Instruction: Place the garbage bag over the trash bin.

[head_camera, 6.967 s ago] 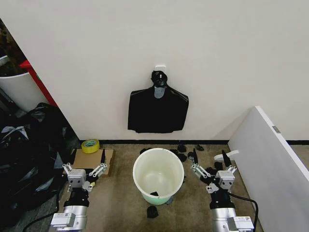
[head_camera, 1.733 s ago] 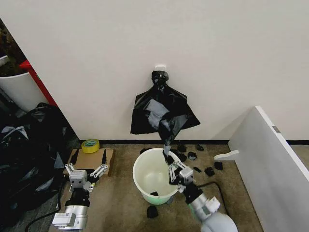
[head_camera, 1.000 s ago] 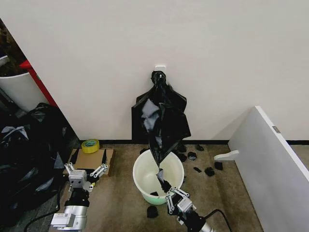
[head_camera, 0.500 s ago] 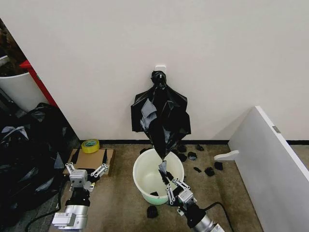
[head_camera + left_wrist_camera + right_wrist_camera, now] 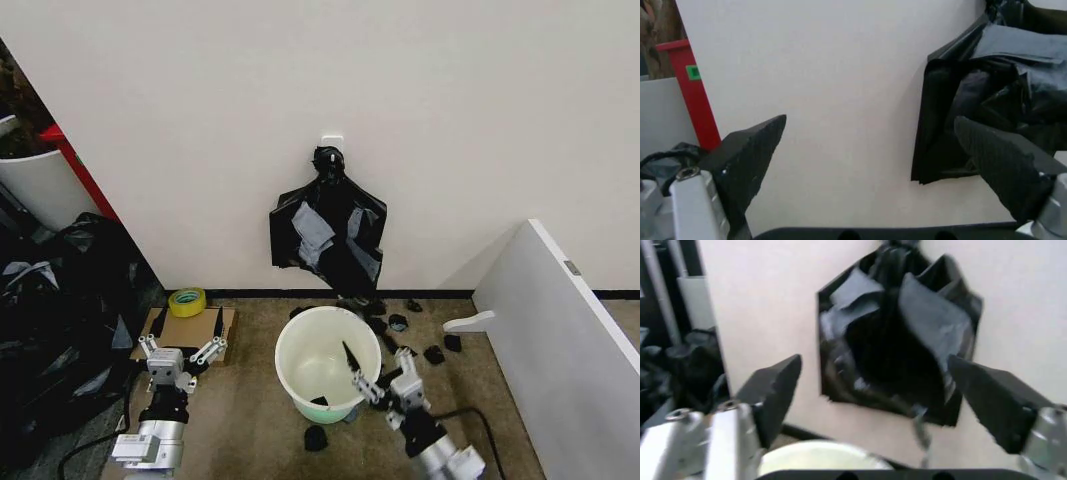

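The garbage bag [image 5: 345, 250] is a ruffled, glossy black sheet hanging loose at the front of the black bundle [image 5: 300, 225] knotted to the wall hook; it also faces the right wrist camera [image 5: 907, 335]. Below it on the floor stands the trash bin [image 5: 328, 362], a pale round bucket whose rim [image 5: 810, 455] shows in the right wrist view. My right gripper [image 5: 380, 375] is open and holds nothing, low at the bin's right side, pointing up at the wall. My left gripper [image 5: 180, 352] is parked open at the lower left.
Big black sacks [image 5: 60, 300] and a white cylinder with a red bar [image 5: 40, 175] crowd the left. A yellow tape roll [image 5: 187, 301] sits by cardboard [image 5: 195, 328]. A white board [image 5: 560, 340] leans on the right. Black scraps [image 5: 400, 325] litter the floor behind the bin.
The right gripper had pulled the bag's front sheet down over the bin. Now the sheet has sprung back up against the wall and the gripper stands open, shifted right. The left arm stayed put.
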Controlling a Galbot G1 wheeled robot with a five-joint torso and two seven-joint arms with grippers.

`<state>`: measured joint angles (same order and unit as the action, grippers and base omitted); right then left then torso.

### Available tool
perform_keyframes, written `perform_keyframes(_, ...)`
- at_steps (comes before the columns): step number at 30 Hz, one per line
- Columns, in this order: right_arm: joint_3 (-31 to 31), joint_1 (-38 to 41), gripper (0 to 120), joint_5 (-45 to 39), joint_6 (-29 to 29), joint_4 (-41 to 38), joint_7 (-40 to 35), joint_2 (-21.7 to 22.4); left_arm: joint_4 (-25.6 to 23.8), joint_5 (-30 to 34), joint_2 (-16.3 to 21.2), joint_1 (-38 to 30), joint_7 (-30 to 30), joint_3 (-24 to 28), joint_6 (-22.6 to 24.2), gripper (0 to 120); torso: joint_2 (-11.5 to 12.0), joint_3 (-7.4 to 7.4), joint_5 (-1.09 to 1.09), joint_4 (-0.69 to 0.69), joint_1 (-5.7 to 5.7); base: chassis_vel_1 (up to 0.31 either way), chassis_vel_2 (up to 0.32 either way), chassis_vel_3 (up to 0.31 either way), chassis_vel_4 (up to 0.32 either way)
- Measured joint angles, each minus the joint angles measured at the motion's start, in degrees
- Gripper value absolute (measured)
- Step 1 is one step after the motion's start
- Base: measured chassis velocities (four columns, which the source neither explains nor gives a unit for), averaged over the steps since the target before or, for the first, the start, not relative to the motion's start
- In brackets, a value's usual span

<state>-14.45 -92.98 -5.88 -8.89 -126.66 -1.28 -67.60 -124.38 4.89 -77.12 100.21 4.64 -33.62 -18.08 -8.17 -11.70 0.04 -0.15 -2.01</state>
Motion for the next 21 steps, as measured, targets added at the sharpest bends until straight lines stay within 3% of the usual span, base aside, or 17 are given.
perform_keyframes(4,-0.04,8.62,97,-5.39,4.72,1.51,-1.76,3.79,0.04,-0.30,-0.12,0.42,-0.02,-0.23,0.00,99,0.00,0.00,0.01,0.01,0.00,0.000,0.000,0.000,0.000)
perform_keyframes(8,1.83,15.84,100,-9.27,9.07,3.24,-3.24,6.94,0.04,-0.73,-0.51,0.68,-0.04,-0.33,0.00,99,0.00,0.00,0.00,0.00,0.00,0.000,0.000,0.000,0.000)
perform_keyframes(17,8.26,31.47,100,-13.91,17.47,7.83,-4.94,10.03,0.04,-1.39,-1.53,1.15,-0.07,-0.73,-0.21,99,0.00,-0.01,-0.01,0.01,0.00,0.000,0.000,0.000,0.000)
perform_keyframes(20,8.89,32.40,99,-13.95,17.81,8.30,-5.02,10.11,0.04,-1.40,-1.63,1.18,-0.07,-0.78,-0.26,99,0.00,-0.01,-0.01,0.01,0.00,0.000,0.000,0.000,0.000)
perform_keyframes(21,9.88,33.88,93,-14.12,18.52,9.07,-5.09,10.47,0.04,-1.42,-1.87,1.21,-0.07,-0.83,-0.33,99,0.01,-0.01,0.00,0.01,0.00,0.000,0.000,0.000,0.000)
